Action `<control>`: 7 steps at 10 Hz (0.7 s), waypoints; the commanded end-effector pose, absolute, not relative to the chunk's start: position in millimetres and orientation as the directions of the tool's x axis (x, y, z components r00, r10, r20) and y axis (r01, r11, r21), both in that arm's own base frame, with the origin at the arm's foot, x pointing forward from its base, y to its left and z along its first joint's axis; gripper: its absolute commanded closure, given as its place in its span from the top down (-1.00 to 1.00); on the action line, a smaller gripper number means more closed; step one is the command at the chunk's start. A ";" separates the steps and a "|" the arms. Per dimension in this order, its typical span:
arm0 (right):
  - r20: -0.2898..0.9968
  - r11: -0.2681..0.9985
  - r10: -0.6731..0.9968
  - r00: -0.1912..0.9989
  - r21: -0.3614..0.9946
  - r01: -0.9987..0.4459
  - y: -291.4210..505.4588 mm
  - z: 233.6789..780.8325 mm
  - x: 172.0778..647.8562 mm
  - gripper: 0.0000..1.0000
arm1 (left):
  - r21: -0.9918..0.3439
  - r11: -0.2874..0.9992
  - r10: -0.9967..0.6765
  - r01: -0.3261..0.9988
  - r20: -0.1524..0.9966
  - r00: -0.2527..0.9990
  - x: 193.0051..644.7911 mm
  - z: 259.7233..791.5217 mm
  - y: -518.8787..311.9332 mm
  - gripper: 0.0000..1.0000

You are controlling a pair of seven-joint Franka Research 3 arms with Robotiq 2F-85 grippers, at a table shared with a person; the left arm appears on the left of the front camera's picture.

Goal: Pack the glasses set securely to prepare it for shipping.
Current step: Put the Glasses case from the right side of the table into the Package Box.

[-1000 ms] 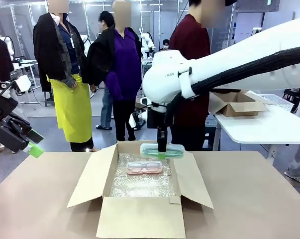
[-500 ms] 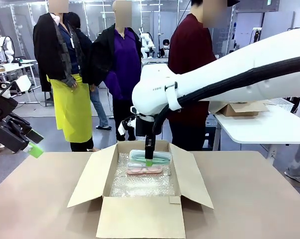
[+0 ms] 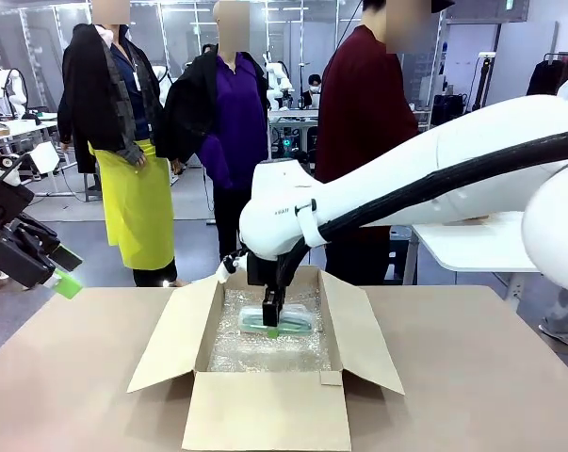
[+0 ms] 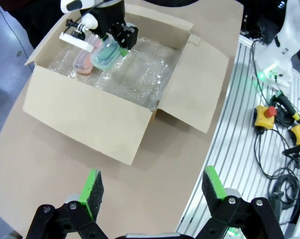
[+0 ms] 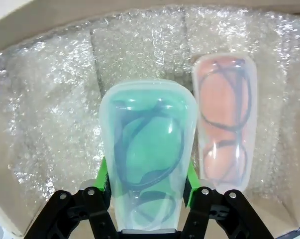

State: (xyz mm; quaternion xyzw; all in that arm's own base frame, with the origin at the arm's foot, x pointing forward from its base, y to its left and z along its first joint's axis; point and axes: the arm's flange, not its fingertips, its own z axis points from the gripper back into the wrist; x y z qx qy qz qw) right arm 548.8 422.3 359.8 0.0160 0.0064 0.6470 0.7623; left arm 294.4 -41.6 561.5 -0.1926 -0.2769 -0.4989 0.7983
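Jaws of the right gripper [image 5: 146, 189] stand partly closed on the mint case [image 5: 147, 149], holding it inside the box [image 3: 265, 414] above the bubble wrap [image 5: 55, 99]. Just beside the held case, flat on the wrap, lies the pink case [image 5: 224, 129]. Well apart from the box, the left gripper [image 4: 152, 191] hangs wide open and empty over the table [image 4: 50, 149].

Pink case [image 4: 81, 62] partly behind right tool [image 4: 114, 49]
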 end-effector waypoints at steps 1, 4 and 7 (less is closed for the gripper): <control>-0.021 0.209 0.978 0.209 0.004 -0.978 431.0 354.7 550.8 -0.28 | -0.030 0.419 -0.685 0.908 0.645 0.338 294.0 561.8 -40.6 1.00; -0.041 0.219 0.975 0.219 0.005 -0.976 432.6 346.6 552.1 0.88 | -0.030 0.419 -0.685 0.908 0.645 0.338 294.0 561.8 -40.6 1.00; -0.040 0.192 0.981 0.192 0.004 -0.981 432.5 349.7 549.0 1.00 | -0.030 0.419 -0.685 0.908 0.645 0.338 294.0 561.8 -40.6 1.00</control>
